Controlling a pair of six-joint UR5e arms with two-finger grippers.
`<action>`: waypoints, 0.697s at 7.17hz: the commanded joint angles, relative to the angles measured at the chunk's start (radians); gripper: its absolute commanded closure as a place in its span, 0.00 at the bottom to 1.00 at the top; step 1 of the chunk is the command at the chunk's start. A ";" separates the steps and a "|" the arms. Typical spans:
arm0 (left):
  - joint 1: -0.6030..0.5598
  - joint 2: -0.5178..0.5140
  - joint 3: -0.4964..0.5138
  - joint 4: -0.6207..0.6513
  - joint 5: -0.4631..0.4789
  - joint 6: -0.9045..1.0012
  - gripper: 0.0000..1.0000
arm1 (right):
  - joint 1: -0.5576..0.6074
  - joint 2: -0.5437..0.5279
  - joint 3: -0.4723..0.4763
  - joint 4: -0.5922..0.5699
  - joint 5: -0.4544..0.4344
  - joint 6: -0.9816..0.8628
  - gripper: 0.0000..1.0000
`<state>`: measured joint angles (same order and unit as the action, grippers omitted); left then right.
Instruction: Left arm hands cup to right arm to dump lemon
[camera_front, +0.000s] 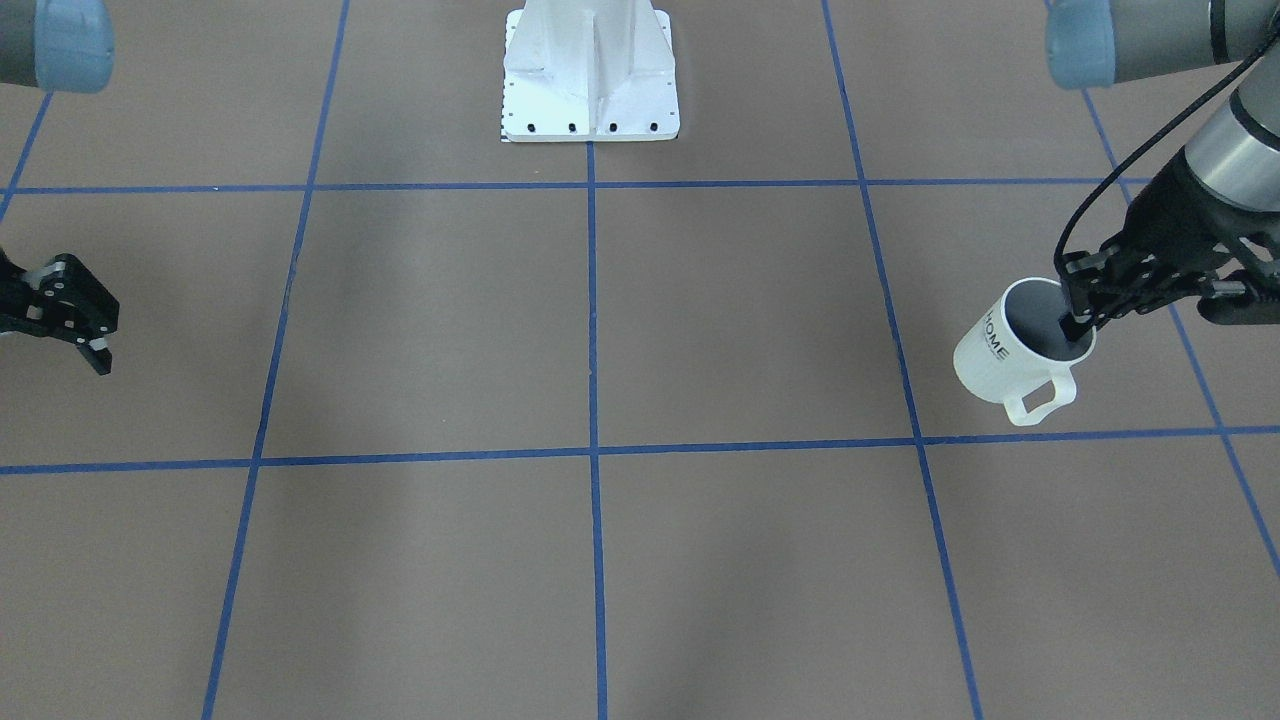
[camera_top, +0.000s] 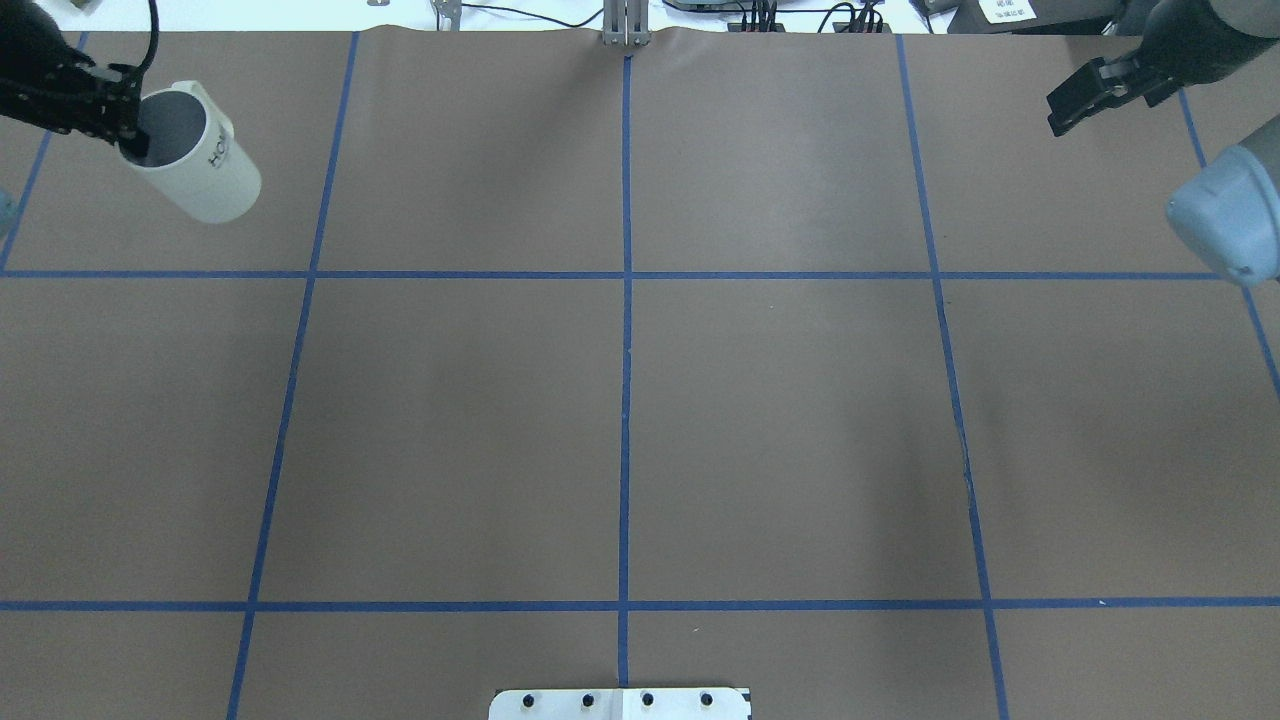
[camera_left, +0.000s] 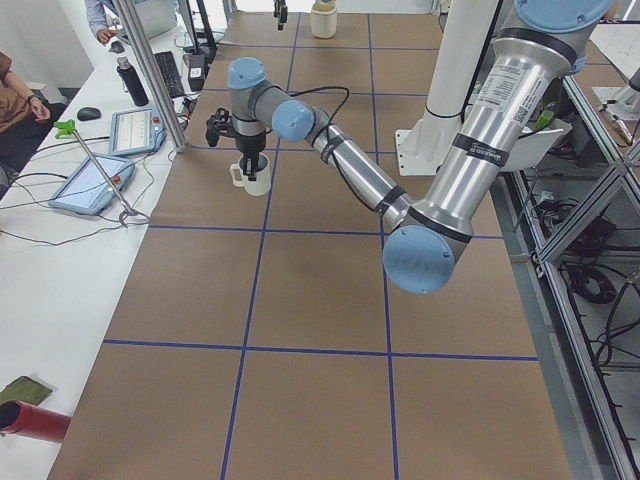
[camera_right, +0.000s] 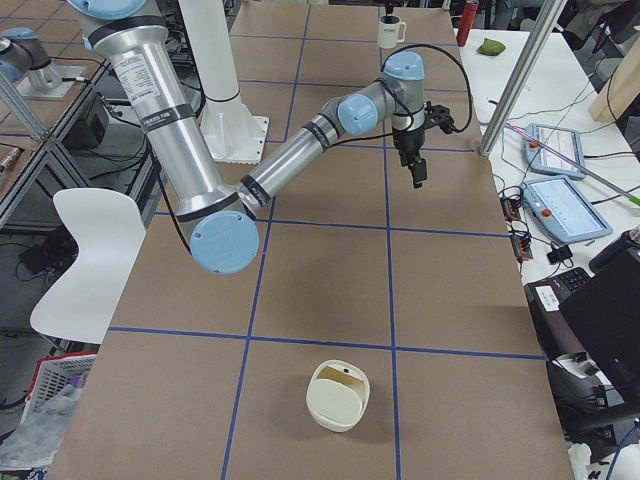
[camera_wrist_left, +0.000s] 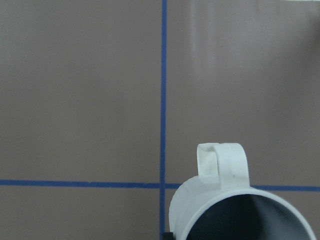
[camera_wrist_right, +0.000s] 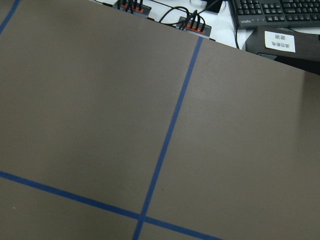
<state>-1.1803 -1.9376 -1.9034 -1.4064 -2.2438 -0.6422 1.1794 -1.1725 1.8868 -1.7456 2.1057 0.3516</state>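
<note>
**Left arm.** The left arm (camera_left: 480, 130) reaches across the counter (camera_top: 780, 420) to the outer cell on the robot's left, in the row farthest from the white mounting plate (camera_front: 590, 100). Its wrist points down over the cup (camera_front: 1000, 355).

**Left gripper.** The left gripper (camera_front: 1078, 322) is clamped on the cup wall at the rim. One finger sits inside the cup and the rest of the gripper is outside. The grip is on the side of the rim toward the robot's left end of the counter.

**Cup.** The cup is a white mug with a grey interior and black "HOME" lettering on its side.
- Its mouth faces up.
- The loop handle points away from the robot, toward the operators' side.
- The cup is just beside a blue tape line (camera_top: 625, 400) crossing seen in the left wrist view.
- The base is clear of the counter.
- The visible part of the interior is dark, and no contents can be made out.

**Right arm.** The right arm (camera_right: 300, 150) extends to the opposite end of the same far row. The right gripper (camera_top: 1065, 108) hangs above the counter and touches nothing. Its fingers are apart. The two grippers are well apart, with the counter's centre cells between them.

**Other items.** A cream container (camera_right: 338, 397) stands on the counter at the robot's right end.
</note>
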 joint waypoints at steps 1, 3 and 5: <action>0.005 0.164 -0.051 -0.012 0.058 0.105 1.00 | 0.044 -0.051 -0.002 -0.054 0.083 -0.061 0.00; 0.010 0.292 -0.034 -0.136 0.058 0.110 1.00 | 0.123 -0.087 -0.003 -0.092 0.154 -0.188 0.00; 0.013 0.357 0.024 -0.299 0.046 0.093 1.00 | 0.149 -0.099 -0.002 -0.127 0.154 -0.241 0.00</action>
<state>-1.1693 -1.6233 -1.9125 -1.6068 -2.1911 -0.5420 1.3112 -1.2604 1.8842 -1.8550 2.2552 0.1419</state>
